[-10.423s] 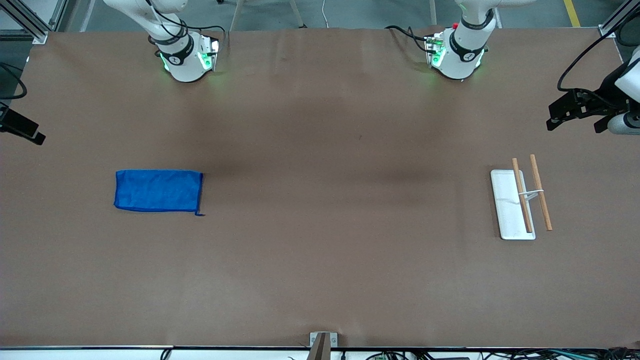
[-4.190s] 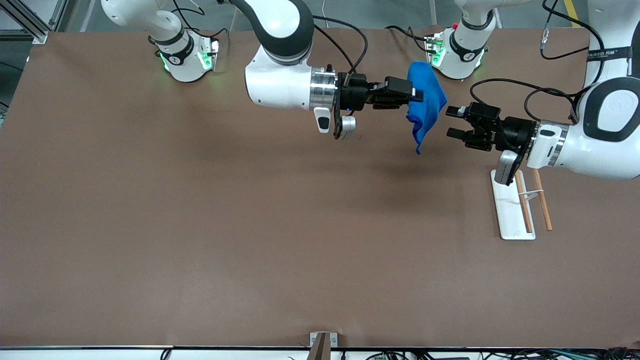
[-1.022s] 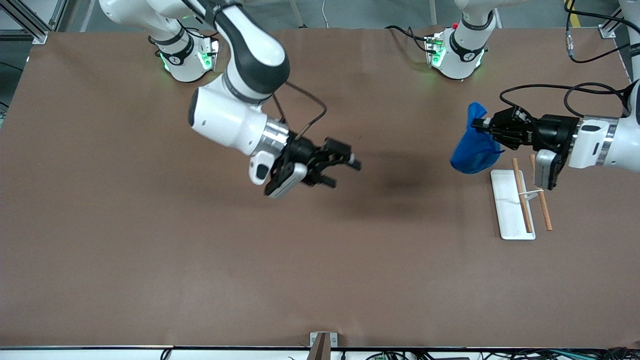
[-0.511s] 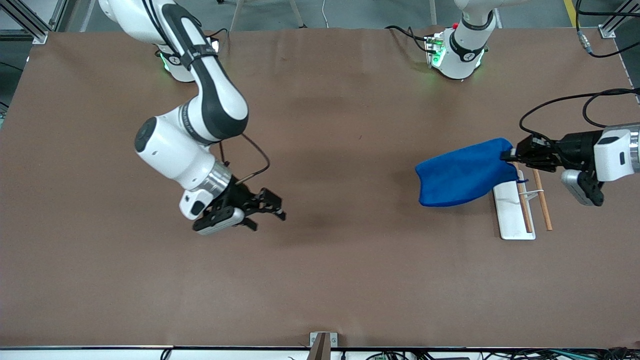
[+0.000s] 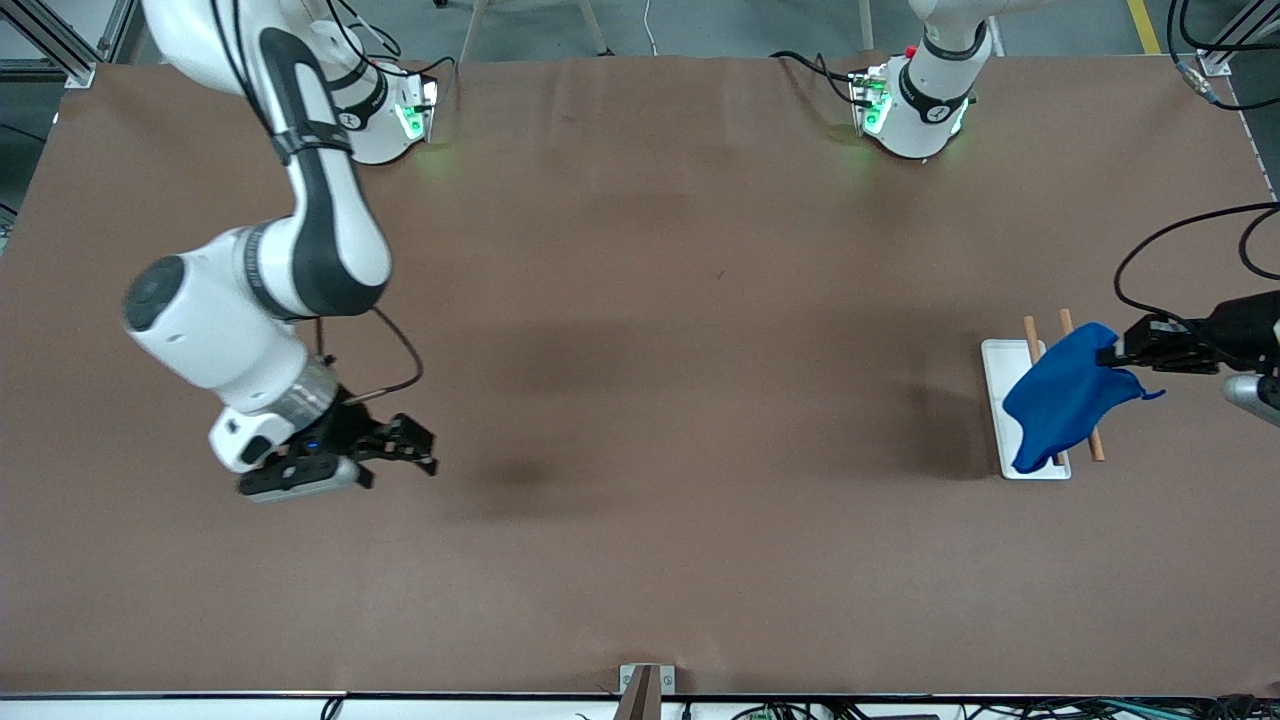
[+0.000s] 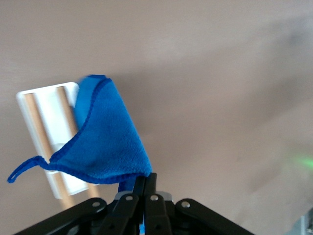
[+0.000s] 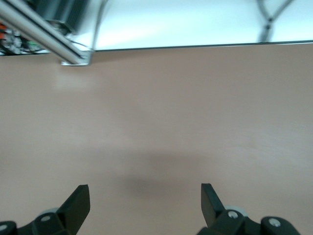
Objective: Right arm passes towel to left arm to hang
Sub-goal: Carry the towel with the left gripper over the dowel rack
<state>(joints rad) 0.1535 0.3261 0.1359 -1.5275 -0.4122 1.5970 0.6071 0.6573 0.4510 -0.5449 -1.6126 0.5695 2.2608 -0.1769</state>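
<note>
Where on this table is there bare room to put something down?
The wide brown stretch between the right gripper and the white rack is bare. It is crowded at the rack, where the left gripper holds the blue towel over it.

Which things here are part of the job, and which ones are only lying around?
Part of the job:
- towel, held over the rack by the shut left gripper
- rack
- right gripper, open, over bare table

Lying around:
- nothing else on the table

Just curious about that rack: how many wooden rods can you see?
2. One wooden rod is over the white tray; the other wooden rod runs alongside. The blue towel covers their middles.
</note>
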